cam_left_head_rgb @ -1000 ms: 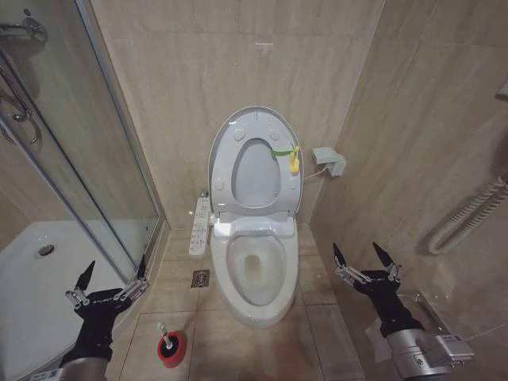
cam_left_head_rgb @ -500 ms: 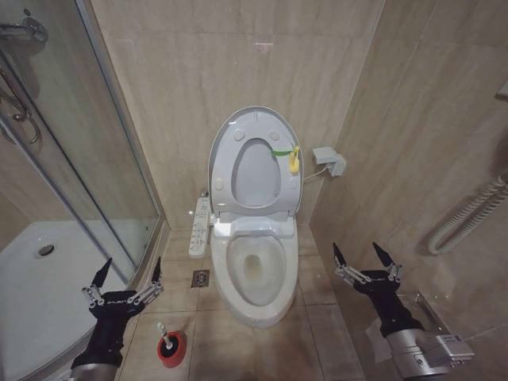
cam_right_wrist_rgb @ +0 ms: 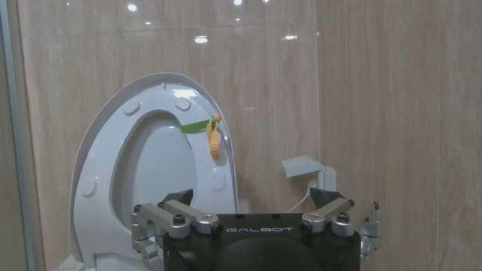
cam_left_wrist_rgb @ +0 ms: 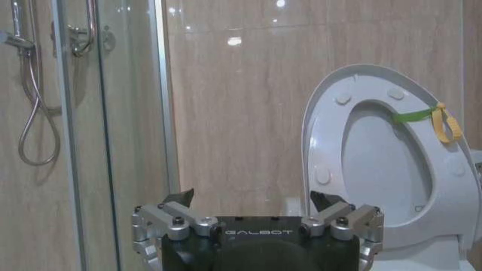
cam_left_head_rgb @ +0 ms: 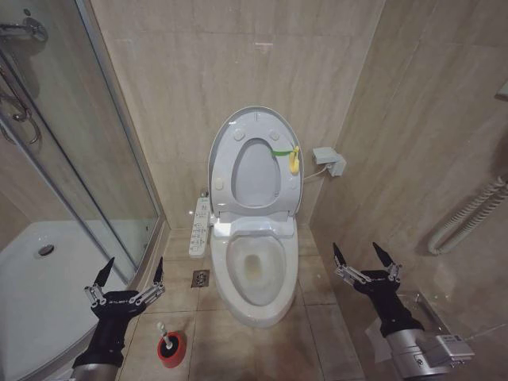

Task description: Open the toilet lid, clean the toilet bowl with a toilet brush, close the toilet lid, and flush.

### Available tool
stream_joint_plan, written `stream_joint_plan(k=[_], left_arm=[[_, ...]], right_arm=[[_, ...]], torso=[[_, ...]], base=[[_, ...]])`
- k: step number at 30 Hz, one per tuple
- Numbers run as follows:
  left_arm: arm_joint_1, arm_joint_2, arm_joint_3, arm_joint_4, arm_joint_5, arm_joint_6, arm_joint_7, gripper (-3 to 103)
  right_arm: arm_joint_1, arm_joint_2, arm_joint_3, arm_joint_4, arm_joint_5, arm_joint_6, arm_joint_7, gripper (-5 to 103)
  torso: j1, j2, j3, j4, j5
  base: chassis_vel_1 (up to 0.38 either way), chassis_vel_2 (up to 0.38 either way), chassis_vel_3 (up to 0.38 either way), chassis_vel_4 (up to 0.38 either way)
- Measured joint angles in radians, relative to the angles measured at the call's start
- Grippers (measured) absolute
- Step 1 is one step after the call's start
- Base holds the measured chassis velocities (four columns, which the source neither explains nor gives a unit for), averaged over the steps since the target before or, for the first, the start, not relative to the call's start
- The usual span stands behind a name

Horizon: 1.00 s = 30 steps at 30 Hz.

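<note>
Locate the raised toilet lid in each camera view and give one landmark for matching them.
Head view: toilet lid stands upright against the back wall, top centre, above the bowl.
Left wrist view: lid on the right side, beyond the left gripper.
Right wrist view: lid on the left side, beyond the right gripper.
Shared landmark: the yellow-green tag on the lid's edge.

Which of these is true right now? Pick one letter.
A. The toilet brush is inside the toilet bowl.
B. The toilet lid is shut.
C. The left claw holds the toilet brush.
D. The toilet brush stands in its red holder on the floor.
D: the toilet brush stands in the red holder on the floor, below the open, empty left claw; the toilet lid is raised over the toilet bowl.
</note>
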Motion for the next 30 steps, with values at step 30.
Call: stream_joint_plan(k=[30], left_arm=[[-0.001, 0.001, 0.000, 0.002, -0.002, 0.002, -0.002, 100]], right_arm=[[0.000, 0.000, 0.000, 0.000, 0.000, 0.000, 0.000, 100]], torso=[[0.000, 0.000, 0.000, 0.0000, 0.0000]], base=[[0.000, 0.000, 0.000, 0.000]])
